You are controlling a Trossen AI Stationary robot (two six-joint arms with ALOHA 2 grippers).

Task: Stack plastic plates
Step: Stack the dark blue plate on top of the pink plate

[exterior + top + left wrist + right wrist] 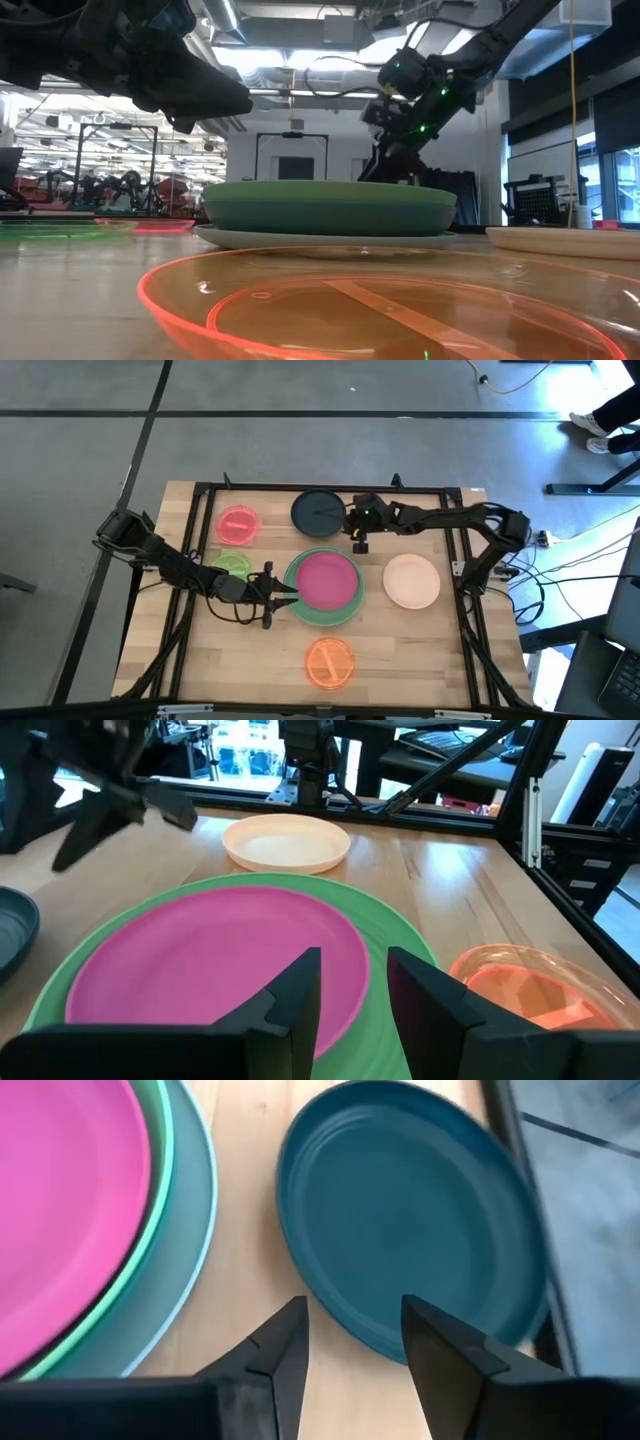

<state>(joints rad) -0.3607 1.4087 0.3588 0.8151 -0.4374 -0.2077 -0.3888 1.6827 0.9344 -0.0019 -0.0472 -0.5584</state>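
Note:
A magenta plate [324,578] lies on top of a light green plate [322,615], which rests on a teal and a pale grey-blue plate [195,1210] at the table's middle. The dark navy plate [318,512] lies flat near the far edge. My left gripper [290,592] is open and raised well above the table at the stack's left rim; in its wrist view the left gripper [352,985] hovers over the green rim [385,935]. My right gripper [358,543] is open and points down beside the navy plate; in its wrist view the right gripper [352,1335] stands over the navy plate's rim [345,1325].
A peach plate [411,581] lies right of the stack. A translucent orange plate [329,662] sits near the front edge. The red-pink plate [237,525] and the lime plate [232,567] lie on the left, the lime one partly under my left arm. A black frame [200,490] borders the table.

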